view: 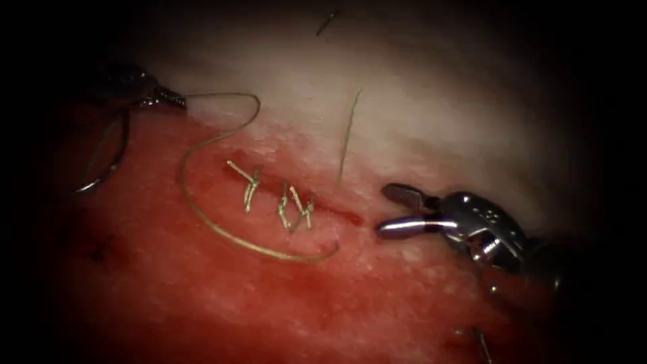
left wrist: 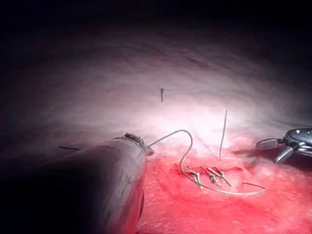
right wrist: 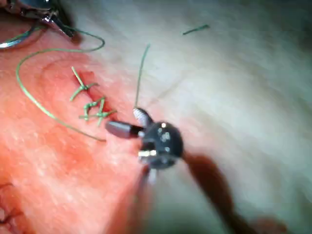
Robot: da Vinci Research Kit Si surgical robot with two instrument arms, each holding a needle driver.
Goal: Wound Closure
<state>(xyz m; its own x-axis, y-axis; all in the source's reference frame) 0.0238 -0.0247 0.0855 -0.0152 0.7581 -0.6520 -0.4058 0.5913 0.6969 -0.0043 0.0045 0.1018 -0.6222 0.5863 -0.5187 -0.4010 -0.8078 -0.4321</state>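
Spread jaws are shown on the right tool (view: 397,210), nothing held, just right of the cut's (view: 296,202) end. Thread (view: 222,229) is pinched by the left tool (view: 174,100), from whose tip it arcs below the knotted stitches (view: 280,199). Beside that tool the needle (view: 108,158) hangs outside the tissue (view: 269,296). Both shafts lie low.

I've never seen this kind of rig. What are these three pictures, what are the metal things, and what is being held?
This is bench practice: a surgical robot stitching a cut in pork belly, the tissue. One picture looks down from an endoscope; the other two come from cameras near each arm's wrist. The left tool holds the thread, with the curved needle hanging beside it, left of the cut and outside the tissue. The right tool holds nothing, jaws open. Knotted stitches cross the cut. A loose cut end of thread lies nearby.
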